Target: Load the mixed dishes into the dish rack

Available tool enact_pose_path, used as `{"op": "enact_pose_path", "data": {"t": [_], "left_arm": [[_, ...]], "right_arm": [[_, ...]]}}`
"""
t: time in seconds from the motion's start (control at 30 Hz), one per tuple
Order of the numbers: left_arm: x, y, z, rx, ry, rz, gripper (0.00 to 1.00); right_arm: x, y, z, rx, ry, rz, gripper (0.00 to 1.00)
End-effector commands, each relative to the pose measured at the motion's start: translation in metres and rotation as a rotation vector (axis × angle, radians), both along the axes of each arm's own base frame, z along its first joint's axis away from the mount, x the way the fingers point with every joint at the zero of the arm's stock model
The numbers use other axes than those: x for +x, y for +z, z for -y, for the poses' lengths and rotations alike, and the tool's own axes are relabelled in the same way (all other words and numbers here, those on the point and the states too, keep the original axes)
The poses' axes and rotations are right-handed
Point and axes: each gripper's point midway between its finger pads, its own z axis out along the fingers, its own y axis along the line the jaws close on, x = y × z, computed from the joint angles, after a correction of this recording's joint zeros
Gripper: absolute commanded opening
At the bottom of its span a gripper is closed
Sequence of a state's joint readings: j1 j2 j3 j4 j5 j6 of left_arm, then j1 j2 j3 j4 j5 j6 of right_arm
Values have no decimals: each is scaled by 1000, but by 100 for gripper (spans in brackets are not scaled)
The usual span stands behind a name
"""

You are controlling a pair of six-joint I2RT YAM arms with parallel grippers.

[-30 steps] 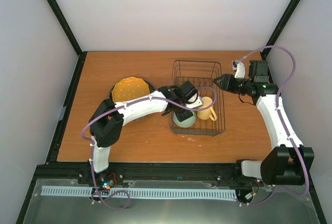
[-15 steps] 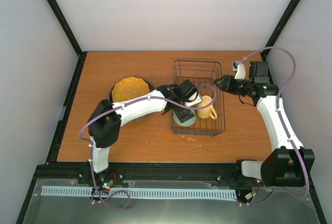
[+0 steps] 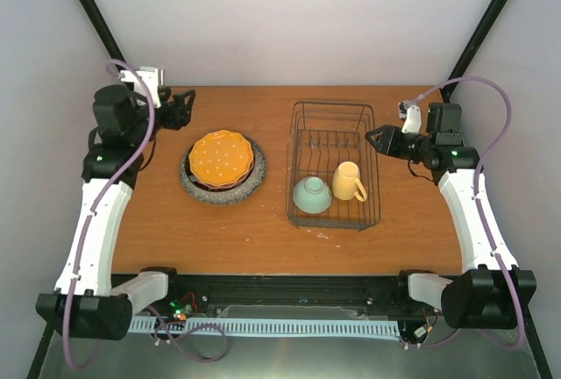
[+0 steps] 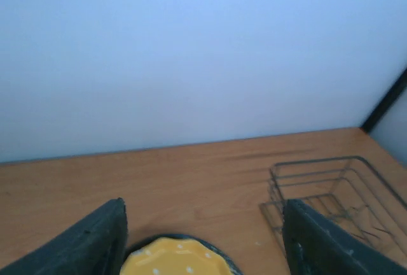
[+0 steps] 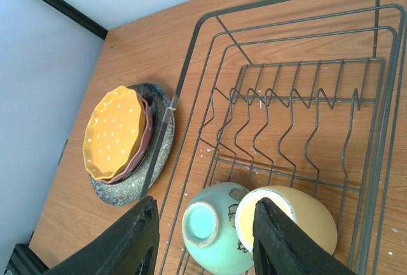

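The black wire dish rack [image 3: 336, 116] stands right of the table's centre. Inside its near end lie the pale green bowl [image 3: 311, 195], upside down, and the yellow mug [image 3: 348, 182]; both show in the right wrist view, bowl [image 5: 219, 237] and mug [image 5: 305, 218]. The orange white-dotted plate [image 3: 221, 157] tops a stack on a dark-rimmed plate [image 5: 147, 136] and the grey speckled plate [image 3: 196, 191], left of the rack. My left gripper [image 3: 188, 107] is open and empty, raised at the far left. My right gripper [image 3: 372, 137] is open and empty beside the rack's right edge.
The rack's far half holds upright wire plate dividers [image 5: 286, 106]. Black frame posts [image 3: 96, 19] and white walls bound the wooden table [image 3: 228, 230]. The rack's corner [image 4: 318, 186] and the orange plate [image 4: 175, 259] show in the left wrist view.
My left arm has pulled out of the rack and swung back to the far left, raised. The green bowl stays in the rack beside the mug. The right arm has barely moved.
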State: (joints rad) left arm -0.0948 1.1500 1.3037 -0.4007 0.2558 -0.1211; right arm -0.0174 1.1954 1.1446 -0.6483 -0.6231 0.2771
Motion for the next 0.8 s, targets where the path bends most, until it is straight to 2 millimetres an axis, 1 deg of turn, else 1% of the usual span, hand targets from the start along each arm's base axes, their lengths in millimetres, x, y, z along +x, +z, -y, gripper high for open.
{"op": "enact_pose_path", "data": {"t": [0.0,0.03,0.07,0.1,0.13,0.17,0.2,0.23,0.3,0.37,0.43,0.53,0.67,0.77], "left_arm": [[-8,-62,-18,-169,-107,-225,76],[-8,-82,-32,-211,-95,-291,78],[-8,-103,-46,-261,-74,-360,78],[-10,-124,-53,-311,-85,-420,76],[-13,-142,-56,-366,-112,-473,72],[-12,-166,-60,-404,-115,-539,70],[-13,-186,-61,-424,-116,-596,67],[-14,-201,-62,-425,-112,-639,66],[-15,-222,-64,-424,-108,-691,65],[-14,-238,-72,-389,-61,-726,65],[-12,-248,-78,-353,-32,-746,65],[-9,-253,-83,-333,-20,-772,65],[-6,-263,-91,-304,19,-791,61],[-3,-274,-93,-301,26,-814,55]], "right_arm": [[-5,17,-4,16,27,29,40],[-6,16,-5,17,32,30,40],[-7,16,-7,19,38,29,41],[-8,16,-8,19,46,26,41],[-9,16,-9,19,53,25,41],[-10,16,-10,15,58,25,41],[-11,16,-10,11,64,26,41],[-12,15,-12,7,72,24,41],[-14,14,-13,-2,83,22,41],[-15,10,-16,-10,95,16,41],[-16,6,-18,-10,104,9,41],[-17,2,-21,-6,112,1,41],[-15,5,-23,-1,115,8,41],[-14,6,-24,0,119,11,41]]}}
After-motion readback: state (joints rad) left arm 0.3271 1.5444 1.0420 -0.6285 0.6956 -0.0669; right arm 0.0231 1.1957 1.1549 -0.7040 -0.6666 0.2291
